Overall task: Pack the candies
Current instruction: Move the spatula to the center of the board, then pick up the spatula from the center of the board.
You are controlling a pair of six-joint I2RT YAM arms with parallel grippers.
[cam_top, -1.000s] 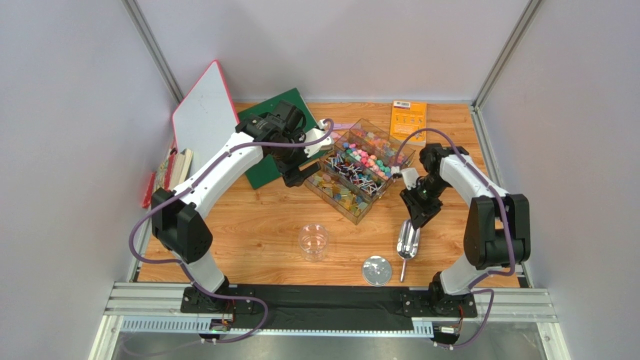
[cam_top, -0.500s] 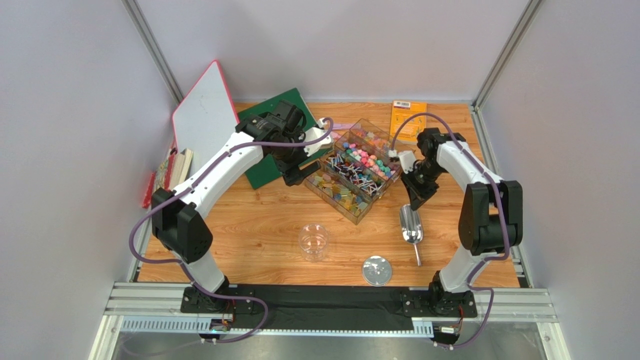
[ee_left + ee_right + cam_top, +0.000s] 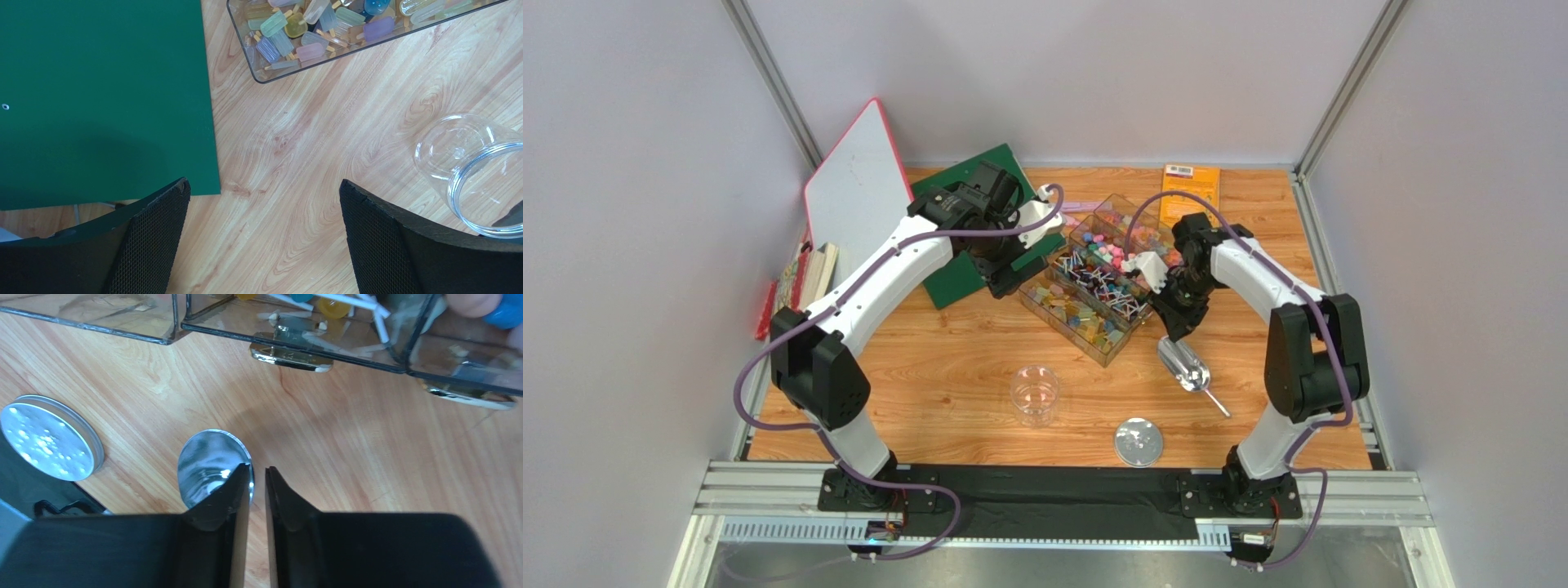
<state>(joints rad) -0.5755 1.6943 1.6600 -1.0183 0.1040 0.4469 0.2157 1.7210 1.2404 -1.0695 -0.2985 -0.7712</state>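
Clear plastic walls of a compartmented box (image 3: 1100, 321) hold the many tiny multicoloured candies (image 3: 1114, 261), some on thin white sticks, in the middle of the wooden desk (image 3: 928, 368). In the left wrist view, pastel candies (image 3: 288, 38) fill the box's near corner.

The right gripper (image 3: 1171, 326) hangs just beside the box's right side. Its jaws are drawn together to a thin slit, pinching the wall of a silver metal scoop (image 3: 1182, 363), whose handle points toward the near right. From the right wrist view, the right gripper (image 3: 258, 473) shows the scoop's shiny bowl (image 3: 212, 460) beside its left finger. A round flat metal lid (image 3: 50, 443) lies nearby on the wood.

The left gripper (image 3: 1009, 284) hovers at the box's left corner, over the edge of a dark green flat board (image 3: 965, 233). Its jaws stand wide apart, with nothing between them (image 3: 264, 190). A clear plastic cup (image 3: 1035, 395) stands near the desk's front, left of the lid (image 3: 1139, 442).
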